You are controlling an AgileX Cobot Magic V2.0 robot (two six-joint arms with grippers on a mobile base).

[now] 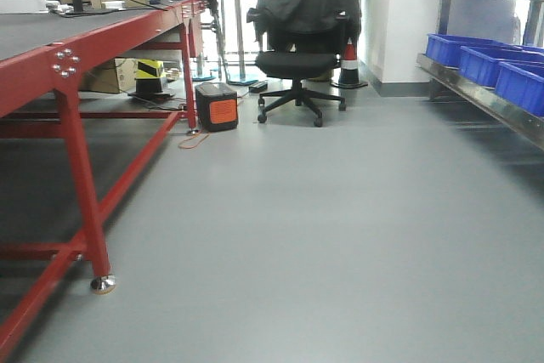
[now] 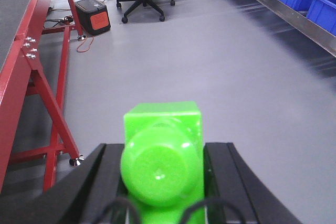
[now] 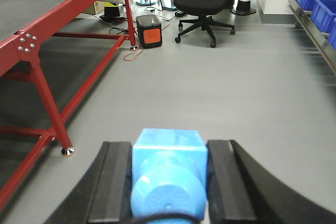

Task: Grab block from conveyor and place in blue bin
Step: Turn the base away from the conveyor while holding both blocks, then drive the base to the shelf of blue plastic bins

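my right claw [image 3: 169,182]: clenched on blue block [image 3: 168,150] by its flat sides, no slip
my left claw [image 2: 164,182]: gripping green block [image 2: 163,124]
goal: blue bins [image 1: 484,61], along shelf [image 1: 476,98] edge

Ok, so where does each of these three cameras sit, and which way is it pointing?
Front view: set low, facing forward along the grey floor between the red-framed grey belt conveyor and blue plastic bins; no robot parts show.
Left wrist view: behind the left claw, facing forward; it grips a bright green plastic block.
Right wrist view: behind the right claw, which grips the bright blue plastic block.
All three share the black office chair.
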